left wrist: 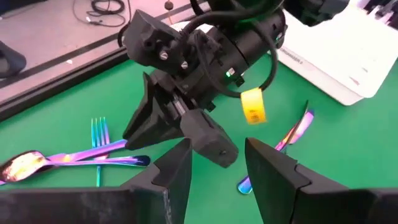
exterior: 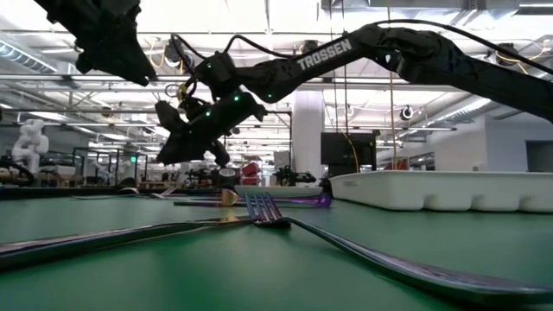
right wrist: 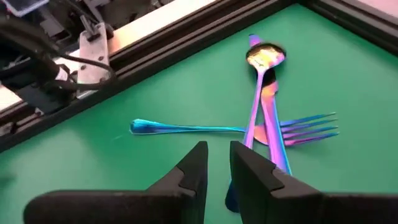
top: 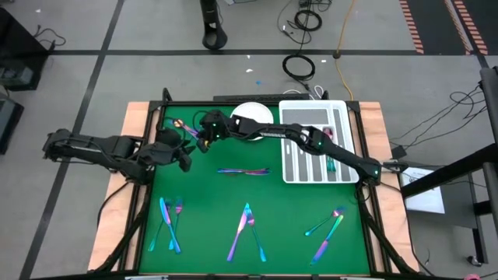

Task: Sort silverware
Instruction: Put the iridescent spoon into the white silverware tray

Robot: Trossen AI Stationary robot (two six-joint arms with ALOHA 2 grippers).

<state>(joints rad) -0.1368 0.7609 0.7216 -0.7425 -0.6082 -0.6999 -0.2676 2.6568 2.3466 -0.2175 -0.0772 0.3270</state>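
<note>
The green bench [top: 210, 210] fills the middle of the high view, with the white slotted tray [top: 289, 167] at its upper right and a white round plate [top: 253, 113] just left of the tray's top. The silverware is still mostly loose: three small groups along the lower edge [top: 170, 225], one pair at centre [top: 243, 171], and a small heap at the upper left [top: 183, 124]. At least one piece appears to lie in the tray already, so the sort looks early.

The right arm reaches from the frame's right across the tray to the upper-left heap. Its claw [right wrist: 217, 163] hovers over a crossed spoon [right wrist: 258, 102], knife [right wrist: 273, 134] and fork [right wrist: 236, 129], its fingers a narrow gap apart and holding nothing. The left claw [left wrist: 217, 168], in from the frame's left, sits close beside the right arm's wrist, fingers moderately apart and empty.

The step in hand looks like picking a piece from this heap. The next move calls for singling out one piece, probably the spoon lying on top, coming down square over its handle, and closing without dragging the other two. The two claws are crowded together, so one should give way first.
</note>
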